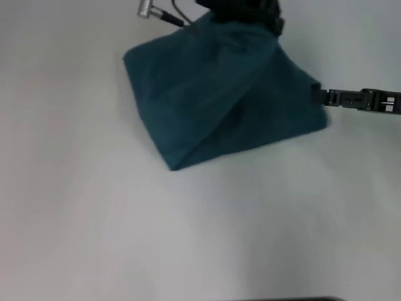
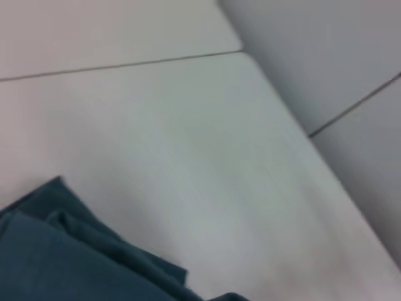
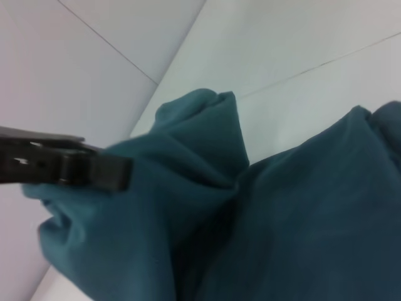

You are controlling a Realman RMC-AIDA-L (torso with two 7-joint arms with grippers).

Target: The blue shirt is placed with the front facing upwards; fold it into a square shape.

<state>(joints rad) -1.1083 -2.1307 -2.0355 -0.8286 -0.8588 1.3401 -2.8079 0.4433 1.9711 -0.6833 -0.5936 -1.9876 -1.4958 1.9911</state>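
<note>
The blue shirt (image 1: 219, 94) lies bunched and partly lifted on the pale surface (image 1: 125, 219), a tent of cloth whose long axis runs from its far, raised end, where the left claw (image 1: 247, 12) sits dark above it, down to its near corner; the right claw (image 1: 319, 95) meets the cloth at the shirt's right-hand corner, so the whole garment lies to that claw's left, and in the right wrist view a dark finger (image 3: 94, 170) presses against a gathered fold of teal cloth; it is wide open at that corner; whether the left claw is open or closed cannot be told, since cloth and shadow cover it; the left wrist view shows only a folded edge of the shirt and bare surface beyond; both claws are at the cloth, the right nearer the low corner; wide open room lies nearer than the right claw and to its left, past the shirt, so the fold can likely be drawn that way without meeting an edge.
</note>
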